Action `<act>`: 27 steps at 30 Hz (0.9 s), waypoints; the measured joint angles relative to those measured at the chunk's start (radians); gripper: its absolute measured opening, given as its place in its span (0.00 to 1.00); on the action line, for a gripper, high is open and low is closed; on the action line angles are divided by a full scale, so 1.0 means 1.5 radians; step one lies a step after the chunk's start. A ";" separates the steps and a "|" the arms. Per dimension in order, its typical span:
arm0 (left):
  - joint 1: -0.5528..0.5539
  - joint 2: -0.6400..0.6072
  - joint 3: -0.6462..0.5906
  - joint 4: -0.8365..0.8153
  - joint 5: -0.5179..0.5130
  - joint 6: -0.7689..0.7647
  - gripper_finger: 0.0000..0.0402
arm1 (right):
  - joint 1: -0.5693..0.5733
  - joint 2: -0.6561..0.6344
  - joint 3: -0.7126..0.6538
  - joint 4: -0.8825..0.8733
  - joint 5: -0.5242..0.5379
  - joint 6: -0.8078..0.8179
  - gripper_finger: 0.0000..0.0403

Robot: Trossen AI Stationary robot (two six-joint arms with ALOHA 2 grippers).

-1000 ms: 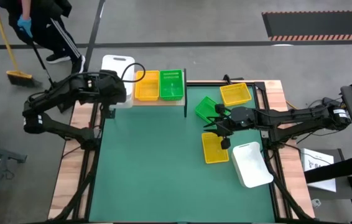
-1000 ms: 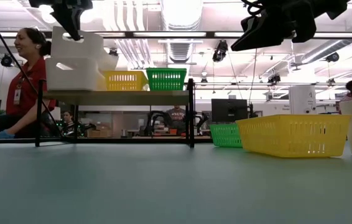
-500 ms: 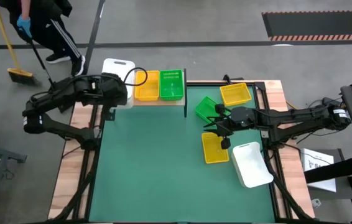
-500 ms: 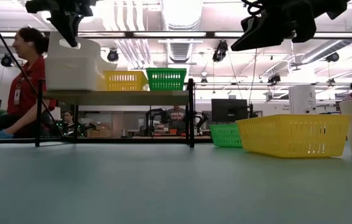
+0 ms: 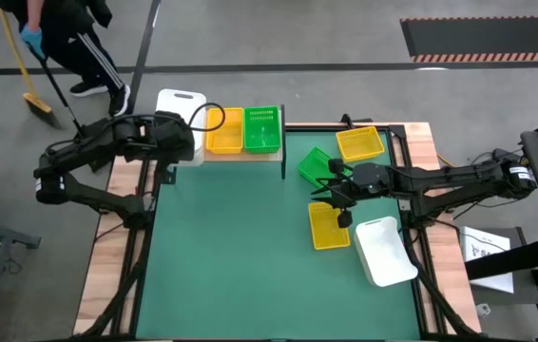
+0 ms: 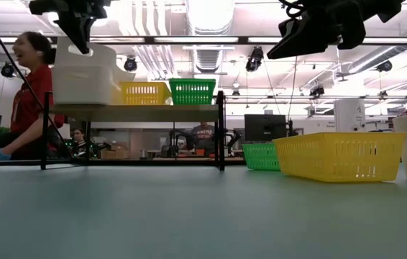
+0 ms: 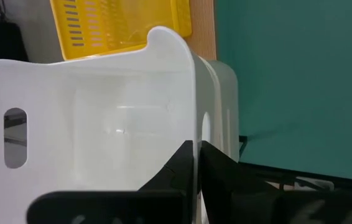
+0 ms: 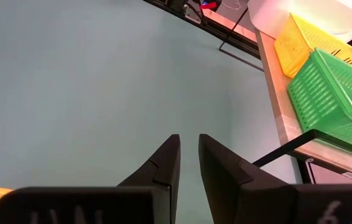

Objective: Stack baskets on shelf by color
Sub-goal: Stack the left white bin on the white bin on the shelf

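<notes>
While unlabelled, white basket (image 7: 101, 124), left pincer (image 7: 196, 163) clamped.

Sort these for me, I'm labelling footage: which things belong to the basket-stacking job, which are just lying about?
Job: shelf; held white basket, pinched by left gripper at shelf's end; shelf yellow basket; shelf green basket; mat green basket; far yellow basket; near yellow basket; mat white basket; right gripper, nearly shut above the mat.
Lying about: person's broom; papers.

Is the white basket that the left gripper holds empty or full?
Empty: the white basket shows a bare inside in the left wrist view; the left gripper is shut on its wall.
</notes>
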 joint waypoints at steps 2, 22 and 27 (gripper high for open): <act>0.001 -0.001 0.000 0.000 0.000 0.000 0.00 | 0.000 0.000 0.000 0.000 0.000 0.000 0.13; 0.000 -0.005 0.001 0.000 -0.001 -0.017 0.27 | 0.000 0.000 0.000 0.000 0.000 0.009 0.13; 0.000 -0.004 0.013 0.000 -0.004 -0.016 0.31 | 0.000 0.000 0.000 0.000 0.000 0.012 0.13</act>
